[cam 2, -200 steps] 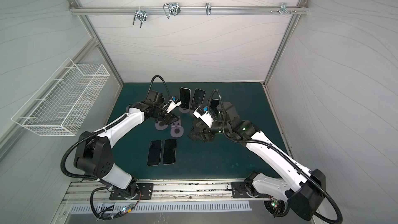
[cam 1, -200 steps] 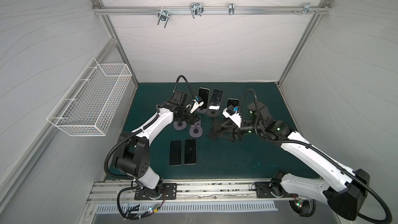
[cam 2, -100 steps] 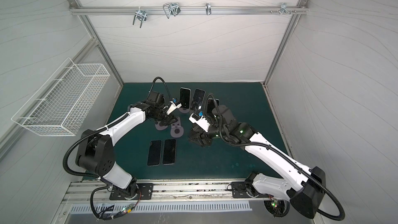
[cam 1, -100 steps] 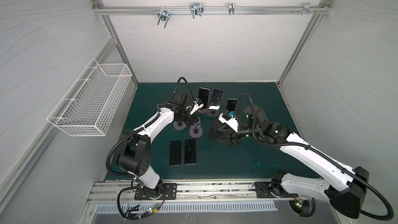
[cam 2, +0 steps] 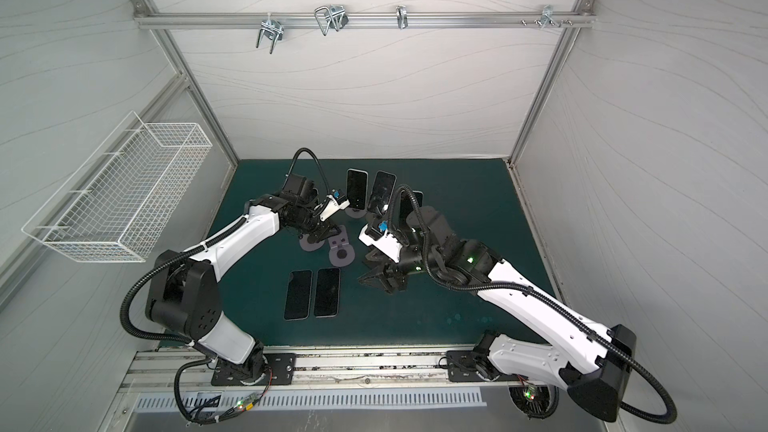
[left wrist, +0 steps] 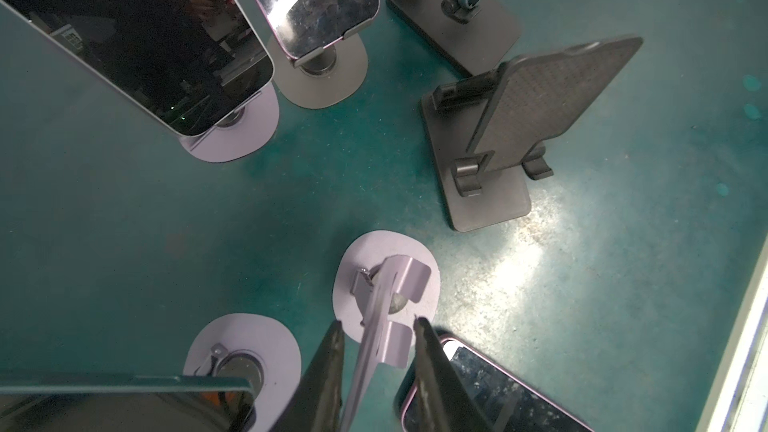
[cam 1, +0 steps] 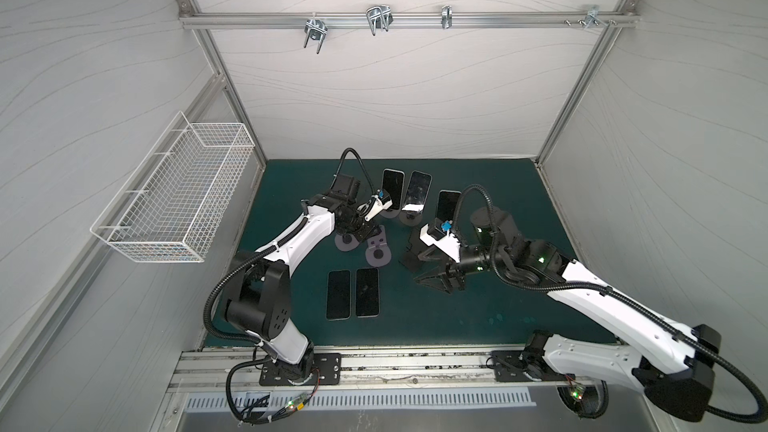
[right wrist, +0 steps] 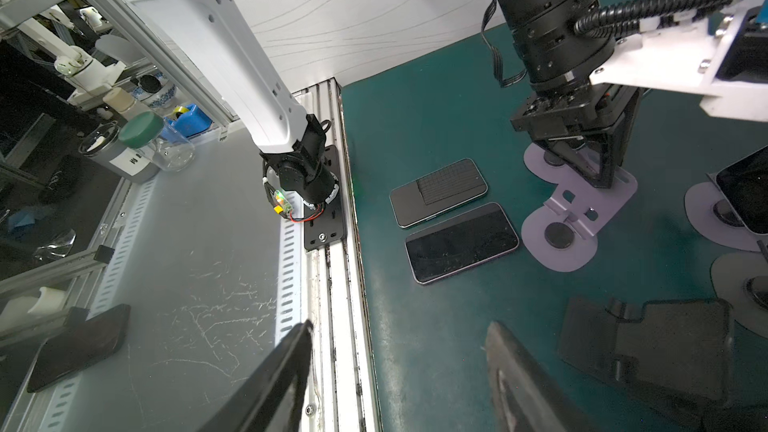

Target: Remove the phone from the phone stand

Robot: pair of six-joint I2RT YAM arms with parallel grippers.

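Observation:
Three phones lean on stands at the back of the green mat: one and another on round stands, the third on a black stand. My left gripper straddles the tilted plate of an empty lilac stand. Its jaws are narrow, with a small gap still showing on one side. In both top views the left gripper sits low over the lilac stands. My right gripper stands wide open with nothing in it, beside an empty black stand.
Two phones lie flat side by side on the mat near the front. A second lilac stand is next to the left gripper. A wire basket hangs on the left wall.
The left gripper's jaws have narrowed around the lilac stand's plate. The right gripper has drifted a little toward the front of the mat, still open.

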